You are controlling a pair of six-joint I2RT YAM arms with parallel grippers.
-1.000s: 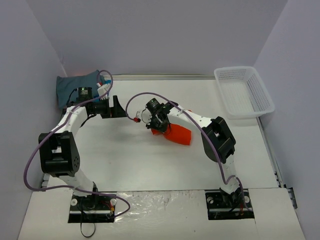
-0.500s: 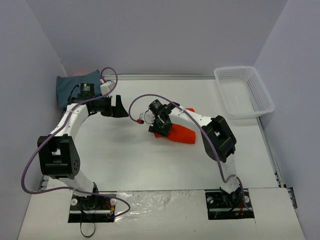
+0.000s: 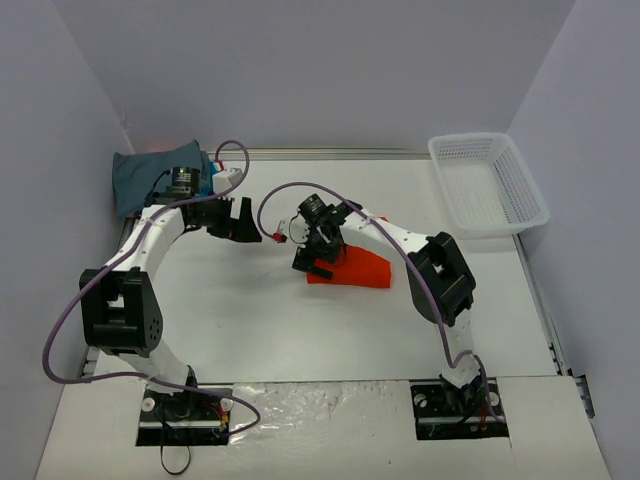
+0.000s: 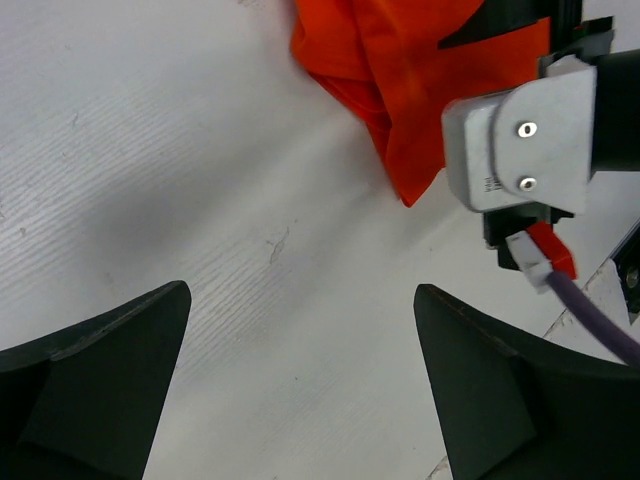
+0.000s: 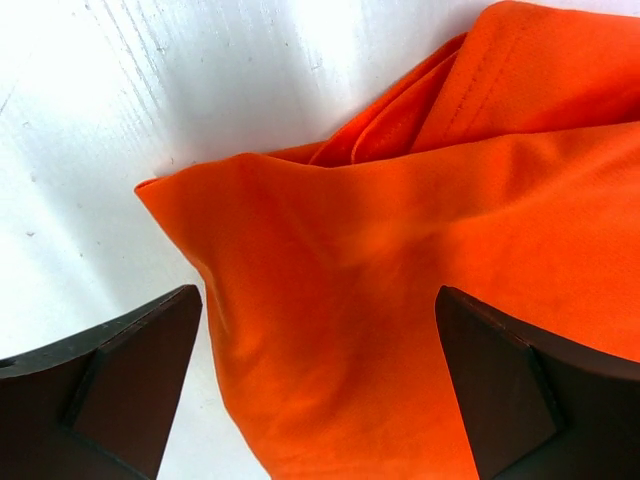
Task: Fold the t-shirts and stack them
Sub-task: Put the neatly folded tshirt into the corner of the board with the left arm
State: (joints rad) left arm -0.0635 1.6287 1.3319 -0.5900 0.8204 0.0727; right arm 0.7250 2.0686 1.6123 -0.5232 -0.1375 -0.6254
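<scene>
The bright orange t-shirt [image 3: 362,269] lies bunched and partly folded on the white table [image 3: 260,320], near the middle. My right gripper [image 3: 309,262] hovers over its left end. In the right wrist view that gripper [image 5: 318,300] stands open, its fingers wide apart on either side of the orange cloth [image 5: 430,220] below. My left gripper [image 3: 246,222] is open a short way to the left of the shirt. Its wrist view shows bare table between its fingers [image 4: 300,300], with the orange shirt [image 4: 390,70] and the right wrist ahead. A dark grey-teal folded t-shirt [image 3: 145,175] sits at the back left corner.
A white mesh basket [image 3: 488,182] stands at the back right by the wall. The right arm's grey wrist block [image 4: 510,150] and purple cable [image 4: 590,315] hang close in front of my left gripper. Walls close the table on three sides.
My right gripper has opened and let go of the orange shirt, which has settled on the table. The left arm has moved only a little.
</scene>
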